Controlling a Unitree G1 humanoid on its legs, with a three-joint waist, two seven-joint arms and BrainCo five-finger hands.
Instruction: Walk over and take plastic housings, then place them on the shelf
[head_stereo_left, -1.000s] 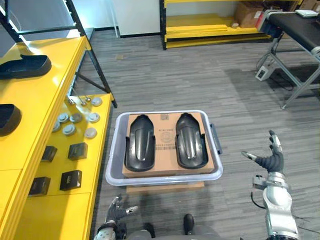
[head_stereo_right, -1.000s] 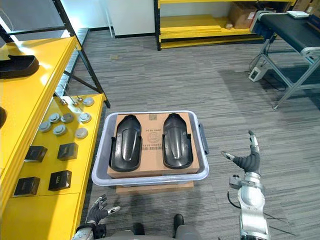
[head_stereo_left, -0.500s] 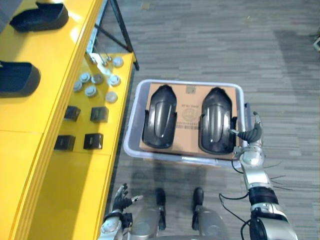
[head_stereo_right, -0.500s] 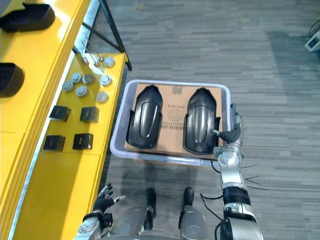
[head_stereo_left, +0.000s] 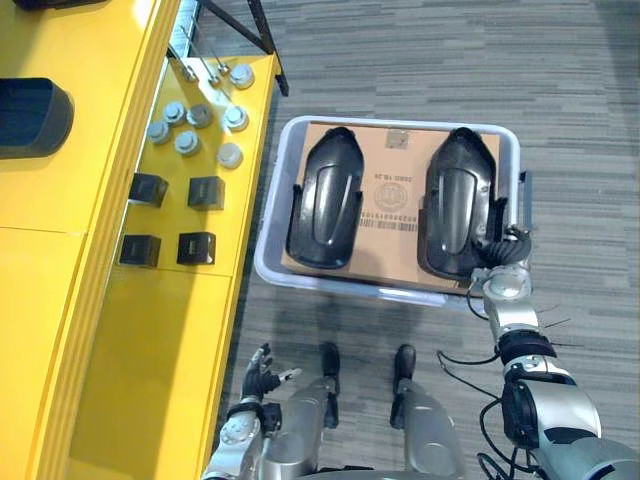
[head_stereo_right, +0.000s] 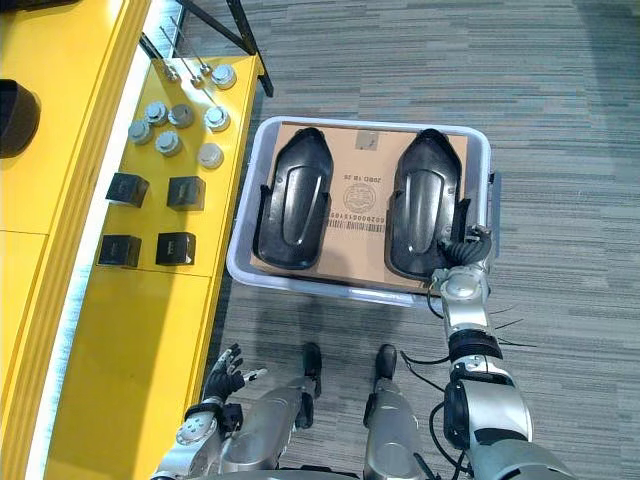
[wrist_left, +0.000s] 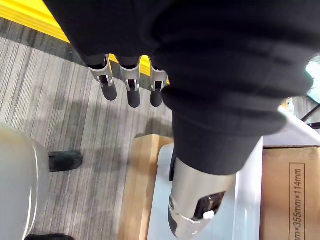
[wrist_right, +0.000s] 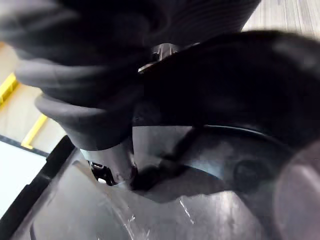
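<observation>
Two black plastic housings lie side by side on a cardboard sheet (head_stereo_left: 390, 215) inside a pale bin (head_stereo_left: 267, 232) on the floor. My right hand (head_stereo_left: 500, 248) is at the near right end of the right housing (head_stereo_left: 460, 200), fingers curled over its edge. In the right wrist view the thumb (wrist_right: 117, 165) presses on the housing's glossy inner surface (wrist_right: 240, 190). The left housing (head_stereo_left: 325, 210) lies untouched. Low beside my body hangs my left hand (head_stereo_left: 262, 368), its fingers (wrist_left: 132, 90) straight and empty.
A yellow shelf (head_stereo_left: 80, 220) runs along the left, close to the bin. It holds another black housing (head_stereo_left: 30, 118), several small black boxes (head_stereo_left: 205, 190) and grey round parts (head_stereo_left: 195, 115). A wooden board (wrist_left: 137, 190) sits under the bin. Grey carpet lies to the right.
The camera has moved in over the bin. My right hand went from open in the air to the right housing's near end, and its fingers curled. The left hand stayed low.
</observation>
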